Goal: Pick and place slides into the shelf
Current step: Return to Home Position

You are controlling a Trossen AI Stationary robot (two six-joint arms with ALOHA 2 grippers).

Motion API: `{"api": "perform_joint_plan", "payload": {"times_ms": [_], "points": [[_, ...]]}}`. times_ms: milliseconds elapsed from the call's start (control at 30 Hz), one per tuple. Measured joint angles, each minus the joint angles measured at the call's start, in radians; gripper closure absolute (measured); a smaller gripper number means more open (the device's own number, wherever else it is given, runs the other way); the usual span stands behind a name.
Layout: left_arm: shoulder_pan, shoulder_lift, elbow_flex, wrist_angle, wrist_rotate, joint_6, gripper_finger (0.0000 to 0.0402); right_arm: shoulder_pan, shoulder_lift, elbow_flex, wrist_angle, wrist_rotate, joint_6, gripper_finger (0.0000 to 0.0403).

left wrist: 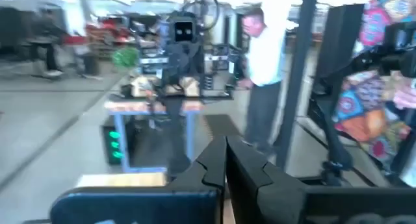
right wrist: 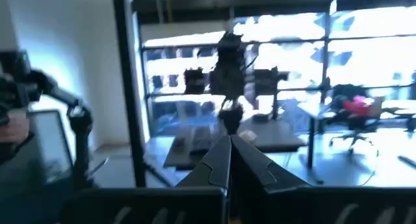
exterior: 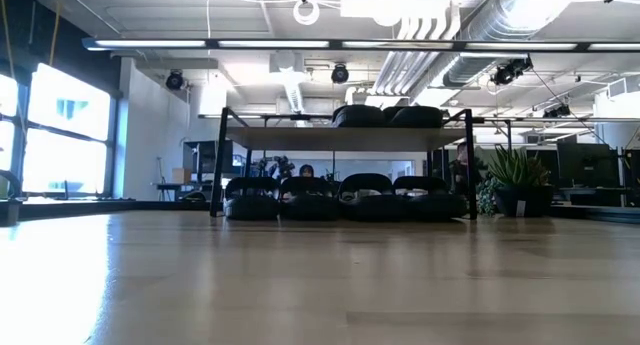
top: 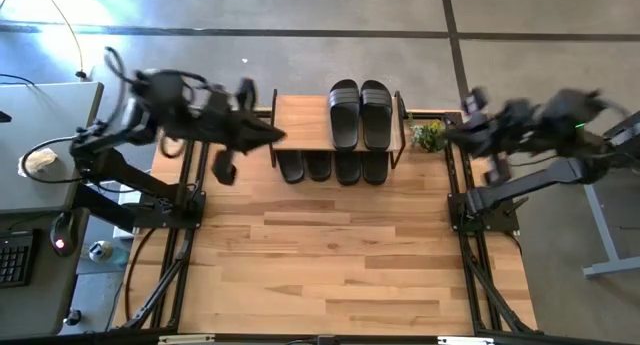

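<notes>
Left arm (top: 150,115) raised, wrist level, left gripper (top: 274,135) pointing inward toward the right arm. Its fingers (left wrist: 211,171) are closed tip to tip, holding nothing. Right arm (top: 545,120) mirrors it: raised, wrist level, right gripper (top: 450,135) pointing inward, fingers (right wrist: 211,171) pressed together, holding nothing. Both tips well apart.

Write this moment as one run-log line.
slides: two on shelf, four under | left pincer: shut, empty, raised | right pincer: shut, empty, raised
</notes>
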Motion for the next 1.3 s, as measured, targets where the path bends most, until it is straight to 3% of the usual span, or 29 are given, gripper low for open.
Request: {"api": "perform_joint_plan", "payload": {"times_ms": [267, 467, 600, 800, 1033, 1200, 1300], "points": [[0.000, -0.145, 0.033, -0.149, -0.098, 0.015, 0.0401, 0.000, -0.090, 0.114, -0.179, 0.081, -0.018, 0.0403], [0.000, -0.254, -0.008, -0.254, -0.182, -0.024, 0.0401, 0.000, -0.238, -0.031, -0.203, 0.173, 0.045, 0.0403], [0.000, -0.357, -0.153, -0.215, -0.233, -0.065, 0.0401, 0.000, -0.397, -0.255, -0.044, 0.187, 0.137, 0.0403], [0.000, -0.564, -0.469, 0.013, -0.248, -0.125, 0.0401, 0.001, -0.559, -0.523, 0.203, 0.136, 0.175, 0.0403], [0.000, -0.819, -0.760, 0.107, -0.314, -0.225, 0.0401, 0.001, -0.697, -0.728, 0.348, 0.144, 0.190, 0.0403], [0.000, -0.997, -0.887, 0.114, -0.345, -0.284, 0.0401, 0.001, -0.844, -0.834, 0.435, 0.171, 0.192, 0.0403], [0.000, -1.087, -0.944, 0.114, -0.359, -0.302, 0.0401, 0.000, -0.860, -0.867, 0.435, 0.185, 0.203, 0.0403]]}}
